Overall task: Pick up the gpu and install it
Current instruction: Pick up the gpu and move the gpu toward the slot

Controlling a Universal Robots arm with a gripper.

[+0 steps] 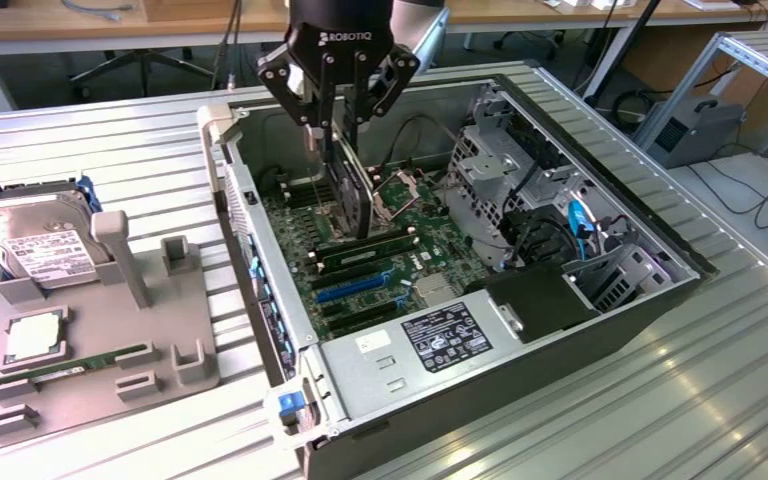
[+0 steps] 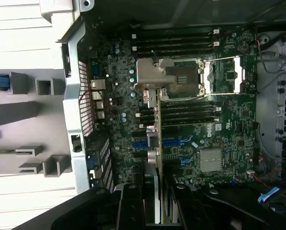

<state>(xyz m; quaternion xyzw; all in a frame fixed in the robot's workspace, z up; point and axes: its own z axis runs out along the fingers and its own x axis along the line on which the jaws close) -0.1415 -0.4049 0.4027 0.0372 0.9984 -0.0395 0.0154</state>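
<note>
Pincer is over the open computer case, fingers pointing down into it. Jaws are drawn in narrow and clamp the gpu by its upper edge.

Gpu hangs straight below the pincer, standing on edge, black face toward the exterior view's left. In the wrist view it reads as a thin strip running away from the fingers, with a silvery part along one side.

Its lower edge is still well above the motherboard. It touches neither the board nor any slot.

Beneath the pincer:
- blue slots lie just beside the card's line, nearer the pincer's base in the wrist view.
- processor socket sits past the far end of the card, its metal frame bare.

To the exterior view's right of the pincer, a metal drive cage stands inside the case.

Well off to the exterior view's left of the pincer, outside the case, a grey holder carries a hard drive and a narrow green RAM stick.
</note>
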